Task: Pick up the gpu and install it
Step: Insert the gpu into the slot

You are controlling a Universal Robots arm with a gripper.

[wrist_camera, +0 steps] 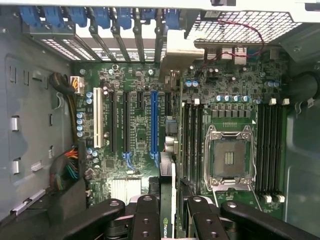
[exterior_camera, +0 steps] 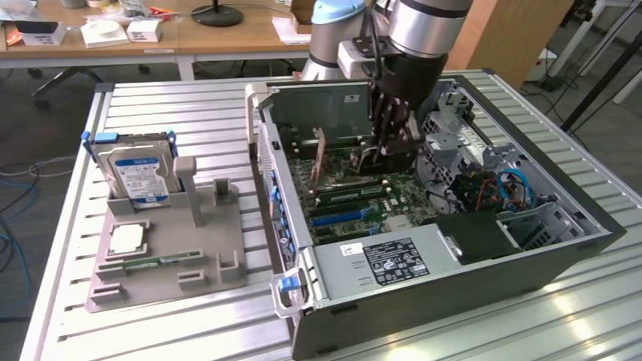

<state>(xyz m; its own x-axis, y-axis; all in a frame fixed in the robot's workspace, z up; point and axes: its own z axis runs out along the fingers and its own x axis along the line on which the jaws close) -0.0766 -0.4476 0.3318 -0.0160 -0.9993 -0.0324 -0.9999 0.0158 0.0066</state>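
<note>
In the exterior view my arm reaches straight down into an open desktop computer case (exterior_camera: 452,301). The case lies on its side on a slatted metal tabletop (exterior_camera: 201,105), right of the frame's centre. The gripper (exterior_camera: 389,147) sits low inside the case, in the upper middle of the frame, over the green motherboard (exterior_camera: 396,197).

In the wrist view the jaws are clamped on the gpu (wrist_camera: 165,226). It is a thin dark card seen edge-on, pinched between the black fingers (wrist_camera: 146,220), with a maker's logo on its face. Its pale metal bracket (wrist_camera: 176,50) points toward the row of blue clips (wrist_camera: 100,17) along the case's rear wall. The card hangs upright over the board, between the long blue expansion slot (wrist_camera: 153,125) and a bank of black memory slots (wrist_camera: 191,140). I cannot tell whether its lower edge touches any slot. Just beyond those memory slots lies the processor socket (wrist_camera: 229,160) in its metal frame.

On the exterior view's left, well apart from the gripper, a grey parts holder (exterior_camera: 216,274) rests on the tabletop. A silver hard drive (exterior_camera: 140,177) with a blue label stands upright in the holder's far end. Nearer the lower left of the frame, a small pale square chip (exterior_camera: 128,239) lies flat in the holder. A narrow green memory stick (exterior_camera: 161,262) lies just beside it.
</note>
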